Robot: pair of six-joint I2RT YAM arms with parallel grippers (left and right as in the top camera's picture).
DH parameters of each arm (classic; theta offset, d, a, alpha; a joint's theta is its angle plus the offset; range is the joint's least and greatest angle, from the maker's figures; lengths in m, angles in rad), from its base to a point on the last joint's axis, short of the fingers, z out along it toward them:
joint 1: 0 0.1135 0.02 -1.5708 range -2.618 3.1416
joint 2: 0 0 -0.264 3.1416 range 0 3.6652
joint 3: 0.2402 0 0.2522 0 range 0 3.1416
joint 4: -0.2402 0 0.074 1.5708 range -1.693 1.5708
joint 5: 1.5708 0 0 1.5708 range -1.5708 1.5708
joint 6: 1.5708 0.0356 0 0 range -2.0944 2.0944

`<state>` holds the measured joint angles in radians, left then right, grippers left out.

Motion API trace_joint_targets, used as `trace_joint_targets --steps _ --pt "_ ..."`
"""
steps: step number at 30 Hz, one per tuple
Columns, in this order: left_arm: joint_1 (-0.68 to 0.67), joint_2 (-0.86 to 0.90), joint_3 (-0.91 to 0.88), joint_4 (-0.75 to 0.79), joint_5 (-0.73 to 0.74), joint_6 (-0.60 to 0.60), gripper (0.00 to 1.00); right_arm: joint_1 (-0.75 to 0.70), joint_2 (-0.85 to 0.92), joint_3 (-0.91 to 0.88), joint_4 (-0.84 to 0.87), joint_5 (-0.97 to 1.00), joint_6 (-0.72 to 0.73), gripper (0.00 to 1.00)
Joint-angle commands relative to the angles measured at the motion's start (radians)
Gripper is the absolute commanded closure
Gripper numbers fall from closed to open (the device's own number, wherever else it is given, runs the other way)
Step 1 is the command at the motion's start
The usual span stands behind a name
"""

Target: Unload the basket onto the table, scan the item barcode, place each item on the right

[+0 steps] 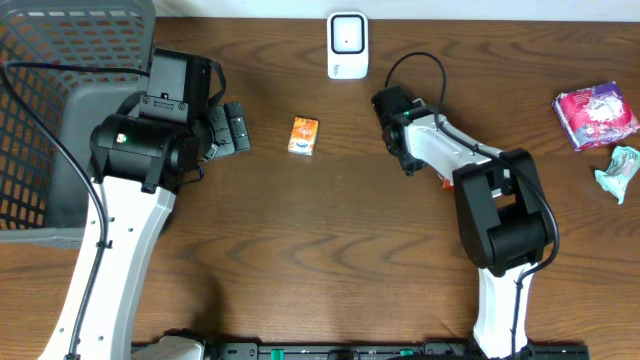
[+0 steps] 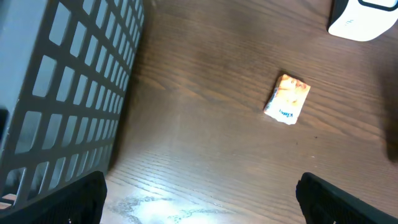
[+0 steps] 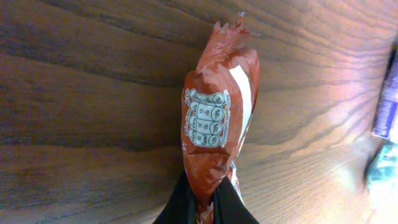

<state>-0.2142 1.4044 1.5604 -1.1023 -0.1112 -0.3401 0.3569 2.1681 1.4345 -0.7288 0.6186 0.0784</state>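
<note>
Right gripper (image 3: 202, 200): closed, its black fingers pinching the lower end of a packet (image 3: 214, 124). The packet stands out lengthwise from the jaws over the wooden table (image 1: 330, 250); whether it touches the wood cannot be told.

Packet condition: glossy reddish-brown foil, creased and slightly puffed, with a crimped, jagged far end. One face carries a white panel of small rounded cells with print too fine to read. A white stripe runs along one edge.

Left gripper (image 2: 214, 205): wide open and holding nothing, beside the grey mesh basket (image 1: 60, 100).

A small orange sachet (image 1: 304, 135) lies flat between the two arms. The white scanner (image 1: 347, 45) stands at the far table edge. A pink pack (image 1: 595, 115) and a teal wrapper (image 1: 620, 172) lie well off to the right.
</note>
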Motion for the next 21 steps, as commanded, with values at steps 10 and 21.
trace_joint_targets --steps 10,21 --pt "0.002 0.000 0.014 -0.004 -0.008 -0.006 0.02 -0.139 0.047 0.402 -0.332 -0.971 -0.036 0.99" --pt "0.002 0.000 0.014 -0.004 -0.008 -0.006 0.02 -0.275 0.060 0.256 -0.138 -1.668 0.034 0.99"
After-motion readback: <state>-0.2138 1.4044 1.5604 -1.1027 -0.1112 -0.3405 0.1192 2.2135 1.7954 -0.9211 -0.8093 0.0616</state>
